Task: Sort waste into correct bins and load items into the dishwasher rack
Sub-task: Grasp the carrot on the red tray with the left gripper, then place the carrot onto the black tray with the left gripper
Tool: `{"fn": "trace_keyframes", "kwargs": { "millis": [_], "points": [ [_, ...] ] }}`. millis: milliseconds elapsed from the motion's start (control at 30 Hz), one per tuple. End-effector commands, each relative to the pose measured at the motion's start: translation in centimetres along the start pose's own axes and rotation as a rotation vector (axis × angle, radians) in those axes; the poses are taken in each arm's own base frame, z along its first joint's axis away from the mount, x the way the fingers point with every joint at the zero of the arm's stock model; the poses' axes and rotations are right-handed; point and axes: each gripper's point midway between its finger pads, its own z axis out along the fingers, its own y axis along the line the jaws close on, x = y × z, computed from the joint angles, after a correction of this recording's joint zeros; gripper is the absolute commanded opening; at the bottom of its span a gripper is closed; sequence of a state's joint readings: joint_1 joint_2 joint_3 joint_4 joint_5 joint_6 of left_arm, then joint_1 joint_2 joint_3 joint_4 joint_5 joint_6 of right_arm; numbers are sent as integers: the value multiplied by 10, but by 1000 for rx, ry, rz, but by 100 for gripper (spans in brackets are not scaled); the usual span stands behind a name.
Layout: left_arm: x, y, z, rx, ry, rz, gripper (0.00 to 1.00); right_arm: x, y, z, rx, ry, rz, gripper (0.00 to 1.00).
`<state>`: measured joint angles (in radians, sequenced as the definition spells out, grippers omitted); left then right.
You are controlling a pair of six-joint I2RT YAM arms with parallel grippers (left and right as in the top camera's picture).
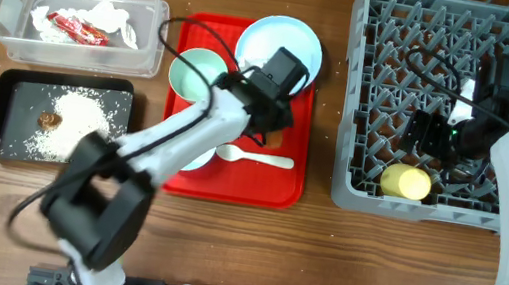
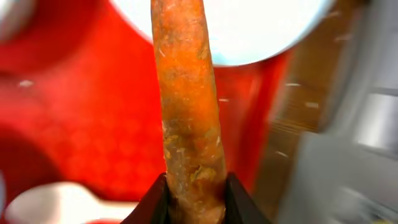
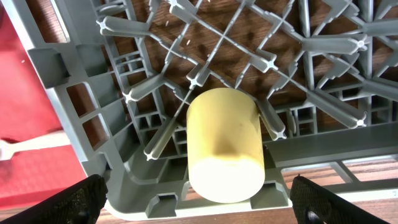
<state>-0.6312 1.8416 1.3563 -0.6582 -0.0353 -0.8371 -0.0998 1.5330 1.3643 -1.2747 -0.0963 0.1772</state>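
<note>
Over the red serving tray, my left gripper is clamped on one end of an orange carrot. In the left wrist view the carrot points away from the fingers, toward the light blue plate at the tray's far edge. A white spoon lies on the tray beside the arm.

At the right, my right gripper hangs above the grey dishwasher rack with its jaws spread wide and holding nothing. The yellow cup stands upside down between pegs in the rack's near-left corner, directly below.

Far left, the clear tub holds a crumpled napkin and red wrapper. The black tray in front of it holds white rice and a small brown lump.

I judge the step in hand to be sorting the carrot. As food waste, it likely belongs in the black tray. The next move calls for lifting it above the bowls, carrying it left across the table, and opening only once it is inside the tray's rim.
</note>
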Motion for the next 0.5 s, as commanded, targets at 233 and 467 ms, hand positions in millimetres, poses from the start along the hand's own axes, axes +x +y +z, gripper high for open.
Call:
{"fn": "trace_keyframes", "kwargs": {
  "millis": [233,467],
  "points": [
    [-88,138,-149,-204,-305,-257,18,-5,5,-9,-16,-36,-26,97],
    [-110,292,-151,-427,-307,-702,13,-5,5,-9,-16,-35,-25,98]
  ]
}}
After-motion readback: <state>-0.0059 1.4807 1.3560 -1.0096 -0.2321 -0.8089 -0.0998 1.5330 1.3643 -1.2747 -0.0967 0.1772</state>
